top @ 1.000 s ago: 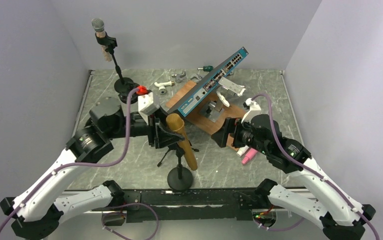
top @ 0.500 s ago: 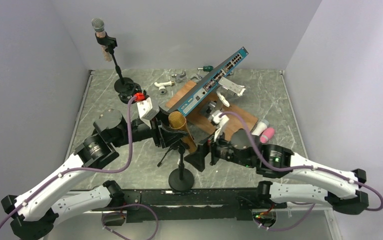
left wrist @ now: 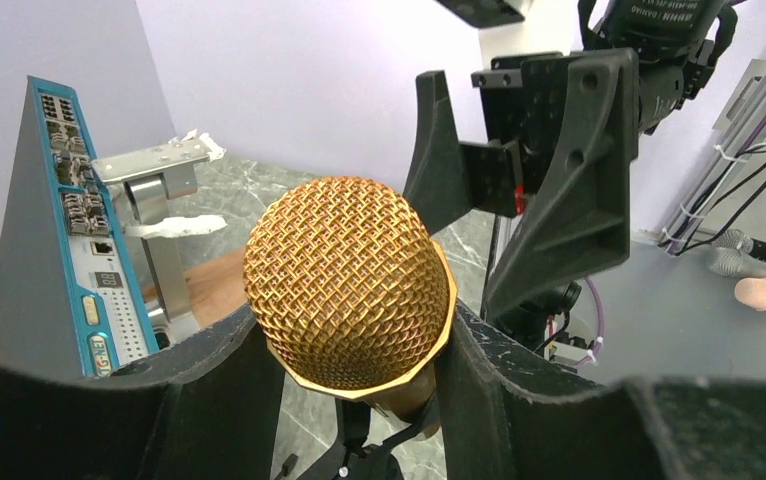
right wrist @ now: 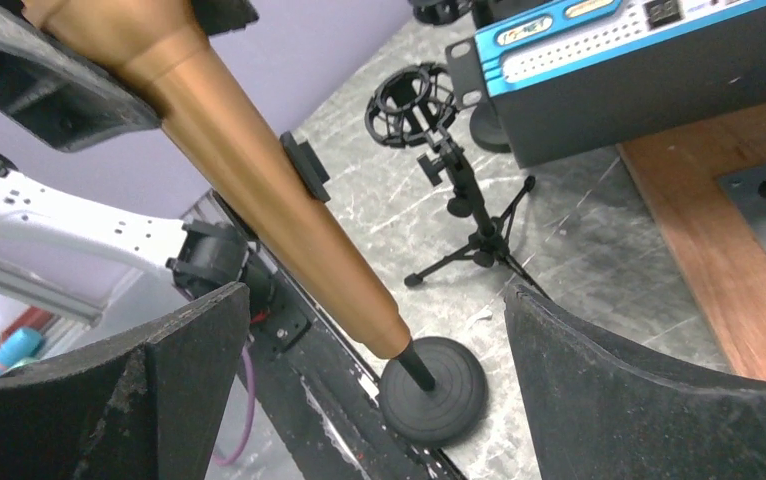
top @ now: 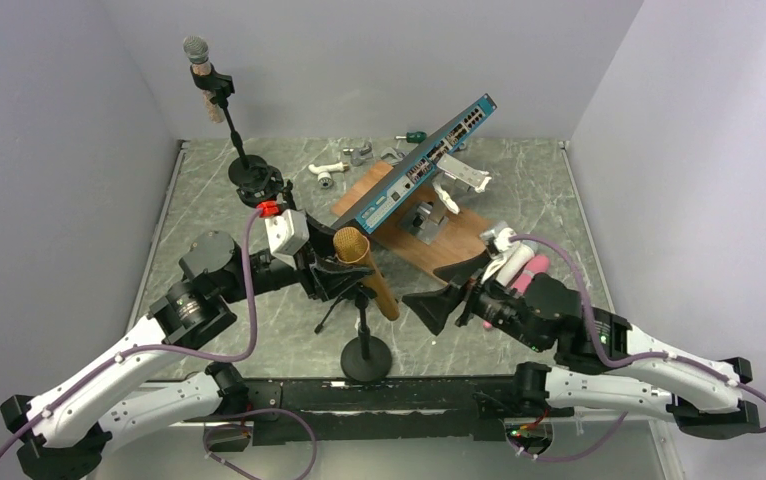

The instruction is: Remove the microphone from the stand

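The gold microphone [top: 353,244] slants in the clip of a black stand with a round base [top: 366,357] at the front centre. My left gripper [top: 332,270] comes in from the left. Its fingers [left wrist: 229,380] press both sides of the microphone [left wrist: 347,285] just under the mesh head. My right gripper [top: 437,302] is open and empty, just right of the handle and apart from it. In the right wrist view the handle [right wrist: 259,170] runs down between the wide-open gripper's [right wrist: 374,300] fingers, above the stand base [right wrist: 439,385].
A second, silver-headed microphone [top: 197,50] stands on its stand at the far left. A blue network switch [top: 424,160] leans on a wooden board [top: 464,240]. A small tripod with a shock mount [right wrist: 414,100] stands behind the stand. Pink items [top: 524,268] lie by the right arm.
My right gripper swung in from the right to the stand, then drew back a little, staying open. My left gripper kept its hold while its wrist shifted slightly to the front and left.
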### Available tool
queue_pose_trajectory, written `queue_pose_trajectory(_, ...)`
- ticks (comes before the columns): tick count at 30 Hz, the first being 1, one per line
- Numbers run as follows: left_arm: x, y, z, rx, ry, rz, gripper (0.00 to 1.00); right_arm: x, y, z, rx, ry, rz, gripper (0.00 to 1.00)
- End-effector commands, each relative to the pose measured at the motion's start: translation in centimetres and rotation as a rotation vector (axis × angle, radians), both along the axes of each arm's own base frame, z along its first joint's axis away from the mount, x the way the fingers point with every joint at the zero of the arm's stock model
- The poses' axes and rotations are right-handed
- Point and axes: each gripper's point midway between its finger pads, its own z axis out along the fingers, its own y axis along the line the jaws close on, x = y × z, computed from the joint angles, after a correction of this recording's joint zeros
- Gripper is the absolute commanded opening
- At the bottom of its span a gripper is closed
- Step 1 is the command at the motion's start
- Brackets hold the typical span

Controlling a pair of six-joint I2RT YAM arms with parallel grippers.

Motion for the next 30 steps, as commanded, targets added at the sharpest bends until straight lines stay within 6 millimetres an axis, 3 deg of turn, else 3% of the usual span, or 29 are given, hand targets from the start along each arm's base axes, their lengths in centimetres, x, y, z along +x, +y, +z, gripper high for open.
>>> queue_pose_trajectory(1, -0.3, 0.3, 3.9, -0.08, -0.17, -0.002, 0.0, 0.8, -1.0, 0.3, 0.036, -0.011, -0.066, 1.0)
queue_pose_trajectory(10, -0.8, 0.8, 5.2, -0.089, -0.269, 0.011, 0.0, 1.0, 0.1, -1.8, -0.016, 0.008, -0.064, 1.0)
queue_pose_trajectory(15, -0.9, 0.7, 4.9, -0.073, -0.28, 0.013, 0.0, 1.3, 0.1, -2.6, -0.038, 0.016, -0.079, 1.0)
queue_pose_trajectory(30, 1.0, 0.9, 7.0, -0.037, -0.329, 0.111, 0.0, 1.0, -0.5, -2.2, 0.021, 0.005, -0.072, 1.0)
